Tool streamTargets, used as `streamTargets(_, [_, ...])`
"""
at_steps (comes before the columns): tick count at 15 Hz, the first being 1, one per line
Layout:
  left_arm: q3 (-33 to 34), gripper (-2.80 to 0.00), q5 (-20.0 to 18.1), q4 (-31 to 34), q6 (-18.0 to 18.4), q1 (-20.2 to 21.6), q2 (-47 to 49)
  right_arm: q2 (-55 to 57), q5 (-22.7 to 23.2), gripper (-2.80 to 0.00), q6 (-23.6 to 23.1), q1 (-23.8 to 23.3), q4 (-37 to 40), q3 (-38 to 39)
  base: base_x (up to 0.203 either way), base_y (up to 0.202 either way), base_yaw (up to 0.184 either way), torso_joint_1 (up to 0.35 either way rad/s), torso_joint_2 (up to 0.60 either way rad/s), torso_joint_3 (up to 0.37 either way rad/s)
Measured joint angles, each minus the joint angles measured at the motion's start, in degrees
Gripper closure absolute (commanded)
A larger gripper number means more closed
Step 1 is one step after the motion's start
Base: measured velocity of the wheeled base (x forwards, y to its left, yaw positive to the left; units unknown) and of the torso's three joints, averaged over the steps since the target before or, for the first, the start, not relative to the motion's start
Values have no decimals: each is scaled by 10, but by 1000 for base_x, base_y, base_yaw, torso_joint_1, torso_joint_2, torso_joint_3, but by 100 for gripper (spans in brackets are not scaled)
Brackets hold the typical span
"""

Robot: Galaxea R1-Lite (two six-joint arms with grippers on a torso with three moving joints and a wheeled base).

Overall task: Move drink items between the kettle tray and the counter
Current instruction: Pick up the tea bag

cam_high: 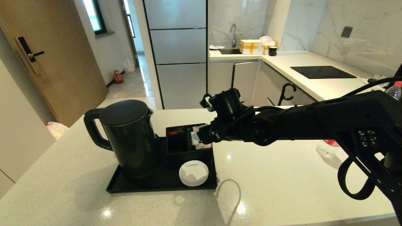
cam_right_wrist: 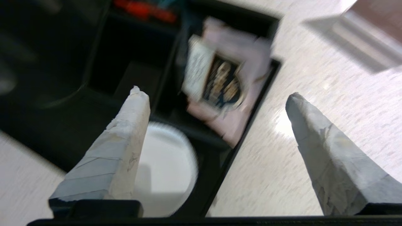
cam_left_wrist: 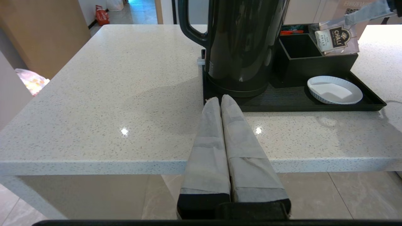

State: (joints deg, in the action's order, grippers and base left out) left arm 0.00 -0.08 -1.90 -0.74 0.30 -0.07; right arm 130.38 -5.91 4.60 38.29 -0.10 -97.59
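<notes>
The pale pinkish tea sachet [cam_left_wrist: 337,37] with a black label leans in the small black compartment box [cam_left_wrist: 301,59] on the kettle tray [cam_high: 157,188]. My right gripper [cam_right_wrist: 216,94] hovers open just above the sachet [cam_right_wrist: 226,81], touching nothing; the arm reaches in from the right [cam_high: 197,137]. A clear water bottle [cam_high: 326,147] with a red label stands on the counter [cam_high: 282,188] at the right, partly hidden behind that arm. My left gripper [cam_left_wrist: 220,99] is shut and empty, parked at the counter's near edge in front of the tray [cam_left_wrist: 314,108].
The black kettle [cam_high: 132,141] stands on the tray's left half, and a white saucer [cam_high: 193,173] lies at its near right corner. A second red-capped bottle [cam_high: 396,89] shows at the far right edge. The black hob [cam_high: 322,72] is on the back worktop.
</notes>
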Motion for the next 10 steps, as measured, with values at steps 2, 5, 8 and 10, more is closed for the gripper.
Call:
streamTargets(2, [0, 0, 0, 0, 0, 0, 0, 8, -1, -280, -1, -8, -13, -3, 0, 0, 0, 0, 0, 0])
streamTargets(5, [0, 0, 0, 0, 0, 0, 0, 32, -1, -280, 2, -14, -14, -30, 0, 0, 0, 0, 0, 0])
streamTargets(8, [0, 0, 0, 0, 0, 0, 0, 56, 1, -280, 6, -19, -14, -62, 0, 0, 0, 0, 0, 0])
streamTargets(10, [0, 0, 0, 0, 0, 0, 0, 71, 1, -280, 6, -17, -14, -76, 0, 0, 0, 0, 0, 0])
